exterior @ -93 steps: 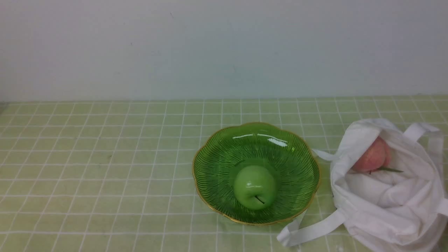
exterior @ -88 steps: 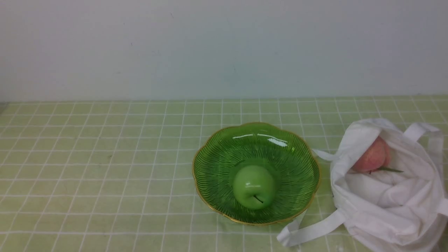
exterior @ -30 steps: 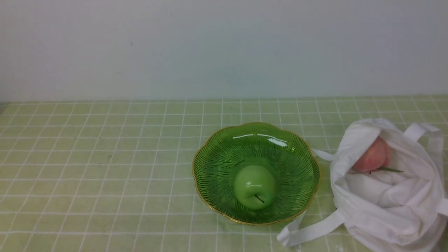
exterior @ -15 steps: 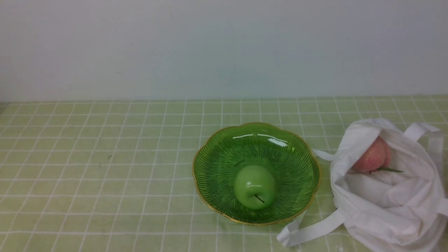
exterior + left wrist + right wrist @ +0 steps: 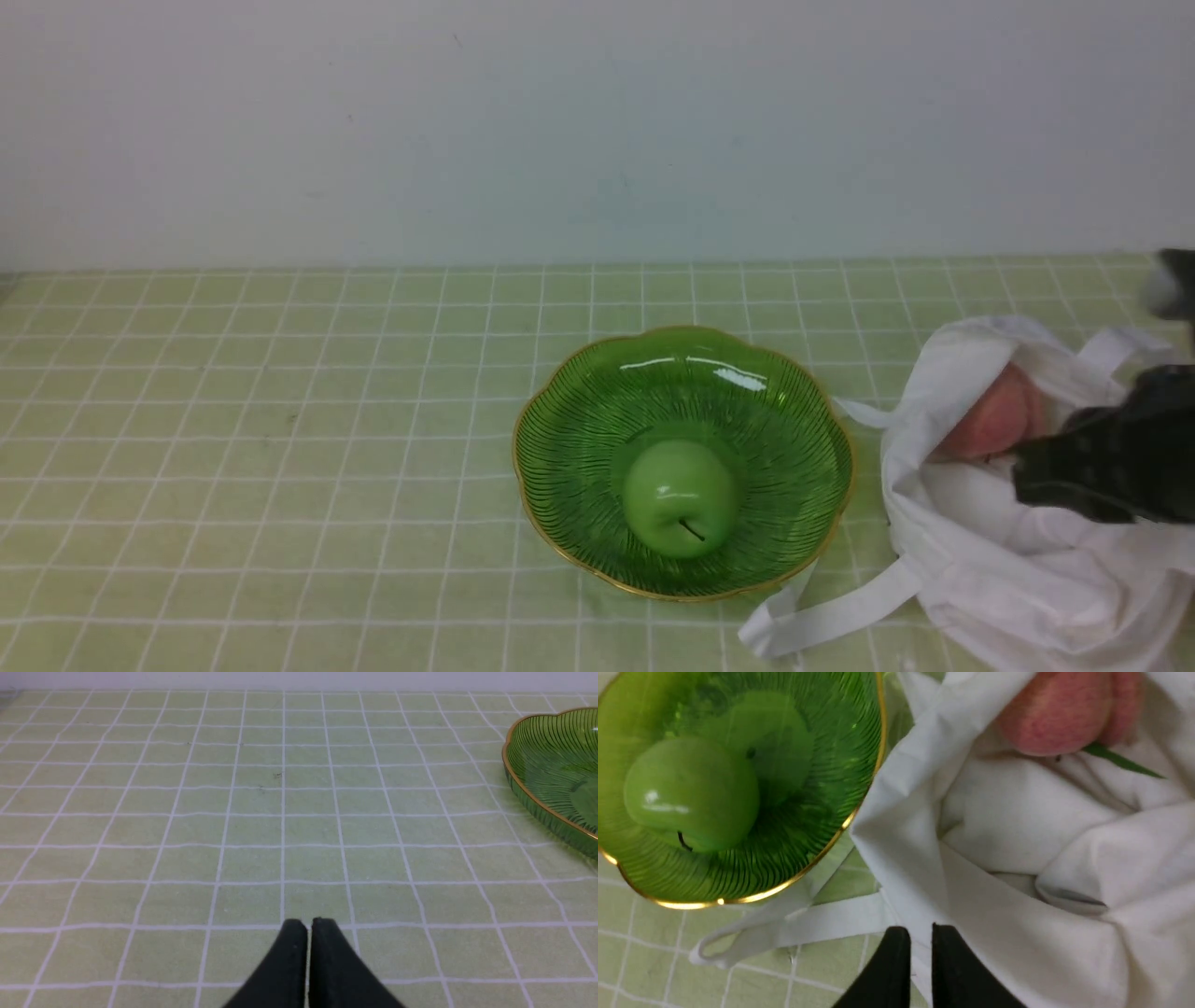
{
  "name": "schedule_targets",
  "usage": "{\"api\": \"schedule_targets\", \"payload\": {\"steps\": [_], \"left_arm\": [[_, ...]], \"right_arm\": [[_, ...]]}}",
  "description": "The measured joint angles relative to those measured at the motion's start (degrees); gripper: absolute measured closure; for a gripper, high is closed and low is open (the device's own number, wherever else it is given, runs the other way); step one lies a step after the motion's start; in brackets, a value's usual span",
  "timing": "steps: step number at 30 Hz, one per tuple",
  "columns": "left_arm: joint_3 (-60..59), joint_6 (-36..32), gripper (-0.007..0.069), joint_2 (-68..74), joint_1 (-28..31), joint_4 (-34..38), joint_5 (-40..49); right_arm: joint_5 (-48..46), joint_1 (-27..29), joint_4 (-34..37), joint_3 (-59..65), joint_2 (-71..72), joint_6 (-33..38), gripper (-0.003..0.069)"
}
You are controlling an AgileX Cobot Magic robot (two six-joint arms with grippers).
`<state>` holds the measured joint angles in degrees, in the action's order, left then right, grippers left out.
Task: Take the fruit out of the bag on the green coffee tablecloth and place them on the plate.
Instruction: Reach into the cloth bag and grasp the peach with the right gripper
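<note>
The pink-red peach (image 5: 994, 420) lies in the open mouth of the white cloth bag (image 5: 1027, 579) at the right of the green checked tablecloth (image 5: 280, 420). The green glass plate (image 5: 523, 485) stands left of the bag. My right gripper (image 5: 1022, 476) hovers over the bag, just right of the peach, and hides its leaf. In the right wrist view the gripper (image 5: 920, 929) is slightly open and empty above the bag's near cloth (image 5: 1017, 812), with the peach (image 5: 1057, 711) ahead. My left gripper (image 5: 308, 924) is shut and empty over bare cloth; it is out of the front view.
A glossy green apple (image 5: 680, 499) sits in the plate's centre, also in the right wrist view (image 5: 691, 793). A white strap (image 5: 822, 616) of the bag lies by the plate's near right rim. A plain wall backs the table. The plate's rim (image 5: 514, 779) shows in the left wrist view.
My right gripper has come into the front view from the right, over the bag and next to the peach. The peach, bag, plate and apple have not moved.
</note>
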<state>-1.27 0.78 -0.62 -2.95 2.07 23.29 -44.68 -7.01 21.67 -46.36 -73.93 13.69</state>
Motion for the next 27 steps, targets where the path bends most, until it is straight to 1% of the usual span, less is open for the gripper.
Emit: {"api": "schedule_targets", "payload": {"steps": [1, 3, 6, 7, 9, 11, 13, 15, 16, 17, 23, 27], "left_arm": [[0.0, 0.0, 0.0632, 0.0, 0.0, 0.0, 0.0], [0.0, 0.0, 0.0632, 0.0, 0.0, 0.0, 0.0], [0.0, 0.0, 0.0632, 0.0, 0.0, 0.0, 0.0], [0.0, 0.0, 0.0632, 0.0, 0.0, 0.0, 0.0], [0.0, 0.0, 0.0632, 0.0, 0.0, 0.0, 0.0], [0.0, 0.0, 0.0632, 0.0, 0.0, 0.0, 0.0], [0.0, 0.0, 0.0632, 0.0, 0.0, 0.0, 0.0], [0.0, 0.0, 0.0632, 0.0, 0.0, 0.0, 0.0], [0.0, 0.0, 0.0632, 0.0, 0.0, 0.0, 0.0], [0.0, 0.0, 0.0632, 0.0, 0.0, 0.0, 0.0], [0.0, 0.0, 0.0632, 0.0, 0.0, 0.0, 0.0], [0.0, 0.0, 0.0632, 0.0, 0.0, 0.0, 0.0]], "right_arm": [[-0.87, -1.26, -2.47, -3.16, -4.97, -1.48, 0.0498], [-2.02, -1.87, -6.61, -7.57, -10.62, -4.71, 0.0404], [-3.77, -1.93, -12.13, -12.51, -17.19, -9.58, 0.028], [-3.77, -1.93, -12.51, -12.81, -17.58, -9.89, 0.0271], [-4.55, -1.93, -16.86, -15.97, -22.1, -13.14, 0.0142], [-4.55, -1.93, -18.98, -16.98, -24.0, -14.49, 0.0095], [-3.73, -1.93, -22.25, -18.03, -26.05, -16.48, 0.0021], [-2.11, -1.93, -24.29, -18.23, -26.87, -17.37, -0.0012], [-1.87, -1.93, -24.49, -18.23, -26.98, -17.53, -0.0014], [0.24, -1.93, -26.15, -18.29, -27.46, -18.4, -0.0024], [6.92, -1.97, -30.39, -18.29, -29.77, -21.89, -0.0029], [8.64, -1.97, -32.66, -18.39, -31.36, -22.28, -0.0024]]}}
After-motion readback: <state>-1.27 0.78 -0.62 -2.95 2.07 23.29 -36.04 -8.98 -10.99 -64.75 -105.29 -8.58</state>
